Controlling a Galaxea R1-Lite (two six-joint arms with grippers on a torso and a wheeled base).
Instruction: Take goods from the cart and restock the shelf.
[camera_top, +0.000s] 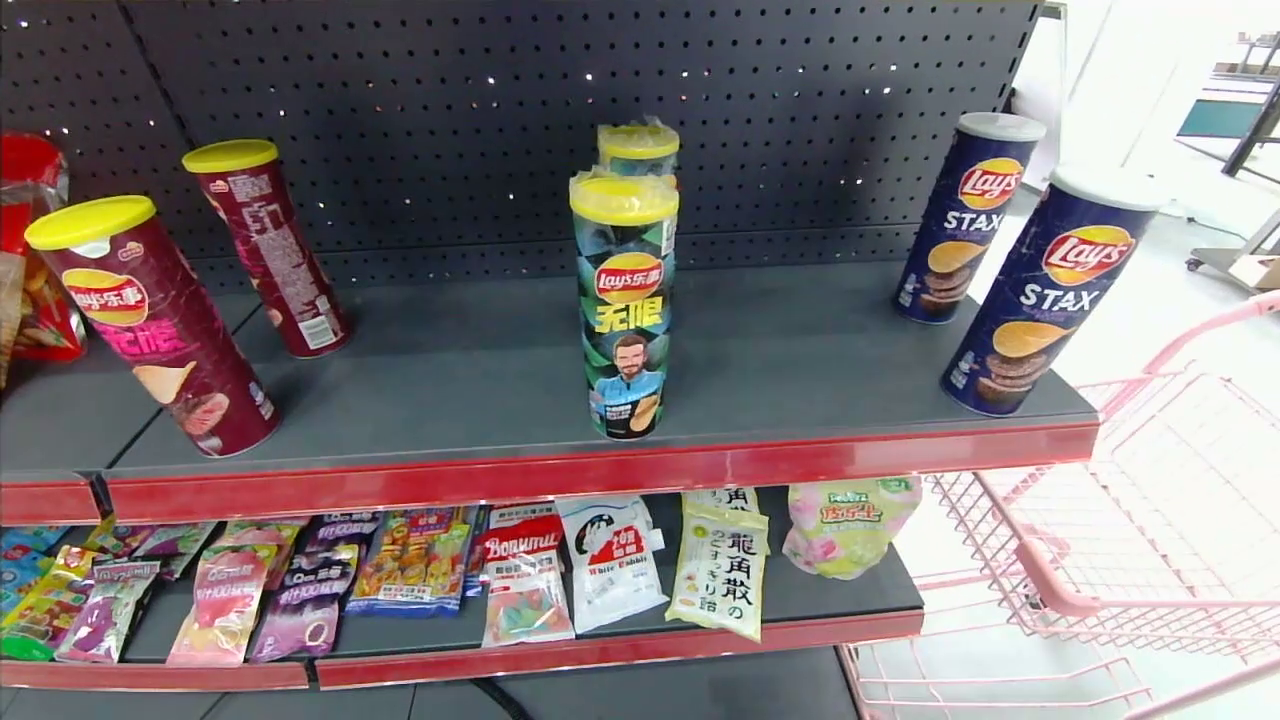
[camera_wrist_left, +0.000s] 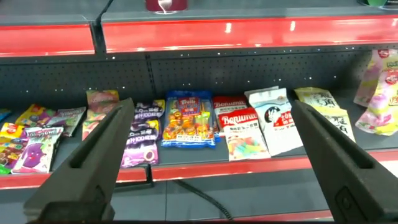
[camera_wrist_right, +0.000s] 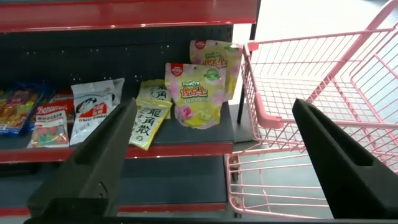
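**A:** Which way is the cart from your tools?

**B:** The cart (camera_top: 1150, 470) stands at the right end of the shelf (camera_top: 450, 390). Its pink rim is just beside the right corner of the lower shelf (camera_top: 830, 600). That puts it on your right, so I'd judge your right arm the nearer one.

**A:** And how do your tools stand?

**B:** Your right tool (camera_wrist_right: 217, 168) is spread wide and holds nothing. It faces the lower shelf's right end, with the basket beside it. Your left tool (camera_wrist_left: 211, 168) is spread wide as well, with nothing in it. It faces the bags (camera_wrist_left: 186, 118) along the middle of the lower shelf.

**A:** What's in the basket?

**B:** Nothing, it's empty.

**A:** Where would stock go?

**B:** The shelf carries cans (camera_top: 625, 300) standing on end. Two are near its left end, two sit one behind the other at the middle, and two are by the right edge. Bare stretches lie between the groups. If you lift a can, you'd likely want its long axis upright, and you'd swing left from the cart to the shelf.
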